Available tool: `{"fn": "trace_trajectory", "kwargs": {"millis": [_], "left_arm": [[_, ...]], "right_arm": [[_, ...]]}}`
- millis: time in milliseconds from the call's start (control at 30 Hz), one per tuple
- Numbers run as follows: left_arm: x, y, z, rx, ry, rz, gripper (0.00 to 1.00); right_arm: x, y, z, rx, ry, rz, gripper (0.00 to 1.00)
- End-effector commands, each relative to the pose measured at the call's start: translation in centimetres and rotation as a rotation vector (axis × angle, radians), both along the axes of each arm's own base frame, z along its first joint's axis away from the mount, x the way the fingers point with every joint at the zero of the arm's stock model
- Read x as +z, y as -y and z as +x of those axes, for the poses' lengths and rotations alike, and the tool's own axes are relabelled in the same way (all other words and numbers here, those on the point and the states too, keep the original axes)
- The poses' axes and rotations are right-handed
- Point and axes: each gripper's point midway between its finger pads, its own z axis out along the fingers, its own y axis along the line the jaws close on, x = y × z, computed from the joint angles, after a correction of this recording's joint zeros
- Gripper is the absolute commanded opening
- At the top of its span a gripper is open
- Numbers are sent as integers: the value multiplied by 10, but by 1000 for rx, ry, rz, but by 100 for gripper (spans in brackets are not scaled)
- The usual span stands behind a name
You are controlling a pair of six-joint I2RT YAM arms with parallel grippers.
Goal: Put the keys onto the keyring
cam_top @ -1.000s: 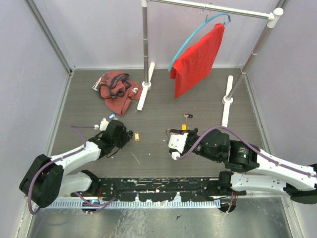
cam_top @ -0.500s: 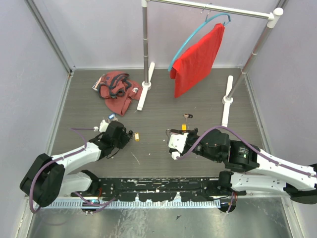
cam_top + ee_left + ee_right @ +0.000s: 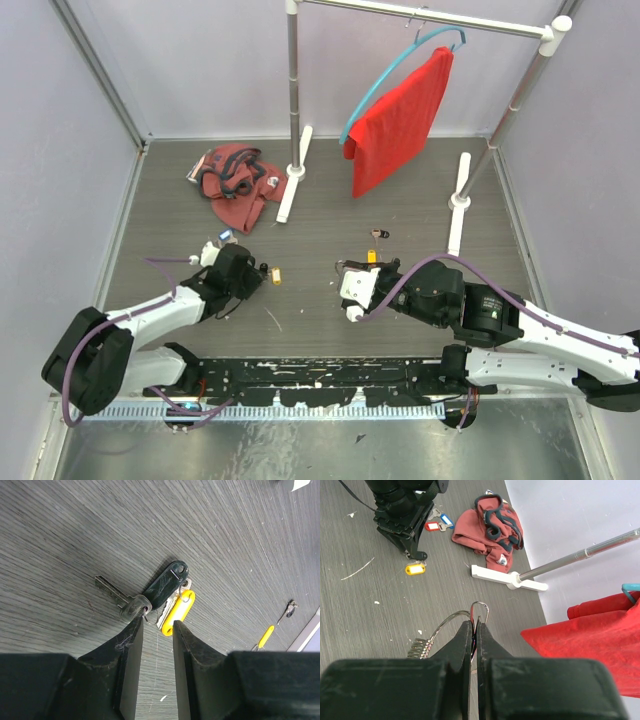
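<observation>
Left tool (image 3: 157,625): low over the grey wood-grain surface (image 3: 75,530), fingers parted by a narrow gap, nothing clamped between them. Tips set at the near edge of a small cluster of keys lying flat and touching one another:
- a black oblong plastic tag (image 3: 167,582)
- a yellow oblong plastic tag (image 3: 179,611) just beside it
- a silver metal key with a dark head (image 3: 112,594), blade pointing away to the left

Second yellow tag (image 3: 265,636): on the surface, well apart from the cluster.

Right tool (image 3: 475,625): pinched fully shut on the thin silver wire keyring (image 3: 481,606), one narrow loop standing up past the fingertips and a longer curve of wire trailing to the left.

Red-tagged key (image 3: 432,526) and blue-tagged key (image 3: 446,520): side by side on the surface, near a crumpled red cloth (image 3: 492,527).
</observation>
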Motion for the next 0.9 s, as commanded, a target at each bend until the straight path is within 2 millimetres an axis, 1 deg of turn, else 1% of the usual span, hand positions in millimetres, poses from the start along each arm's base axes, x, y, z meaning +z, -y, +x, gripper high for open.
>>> {"fn": "trace_trajectory", "kwargs": {"millis": [0, 400, 867], "left_arm": [[3, -3, 9, 25, 29, 3, 36], [0, -2, 10, 25, 23, -1, 36], [-2, 1, 13, 20, 18, -11, 32]], "right_arm": [[18, 2, 1, -17, 18, 67, 1], [18, 3, 2, -18, 20, 65, 1], [18, 4, 2, -21, 21, 63, 1]]}}
